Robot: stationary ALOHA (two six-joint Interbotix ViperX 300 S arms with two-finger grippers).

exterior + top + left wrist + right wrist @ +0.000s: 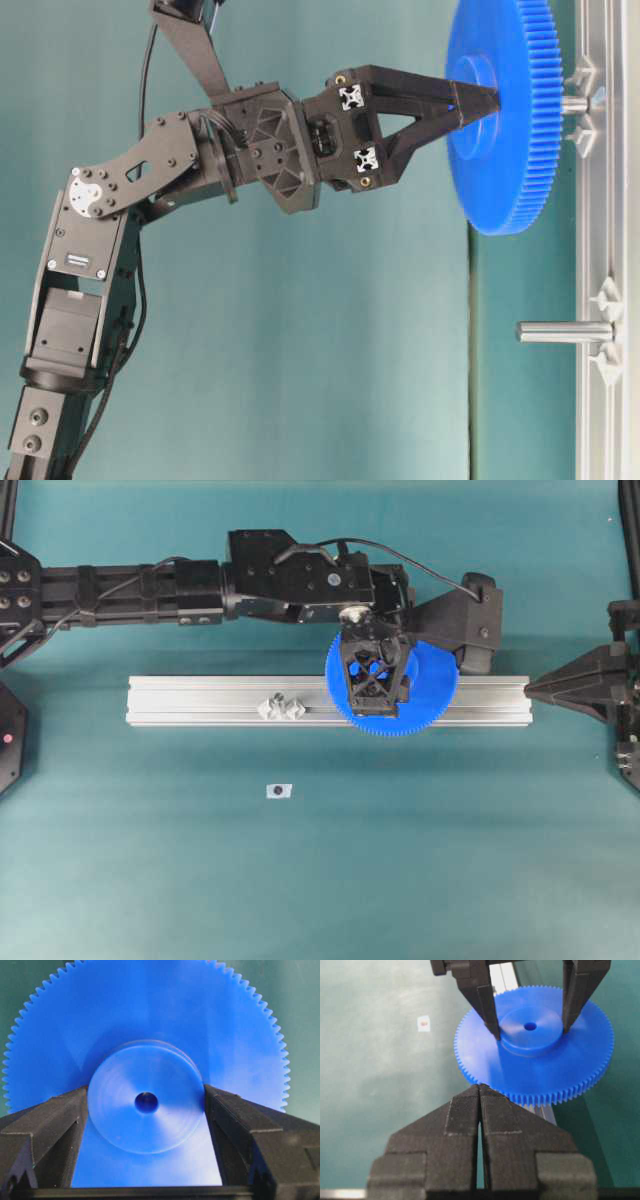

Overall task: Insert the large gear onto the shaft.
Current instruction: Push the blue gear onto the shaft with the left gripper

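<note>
Blue plastic marks the large gear [420, 695], clamped at its raised hub by the left gripper [372, 670], one finger [47, 1125] at 9 o'clock of the hub and the other at 3 o'clock. In the overhead view the gear sits over the aluminium rail [200, 700] at its right portion. The table-level view shows a short peg tip [572, 103] emerging from behind the disc, its long axis in line with the hub (whether the bore is already threaded over it cannot be told). A second, bare metal peg [562, 332] stands on the same rail, well apart, at 9 o'clock of the gear overhead. The gear is flat, finely toothed, with a small centre hole [146, 1102]. The right gripper [480, 1110], fingers pressed together and empty, waits at 3 o'clock, farther from the work.
</note>
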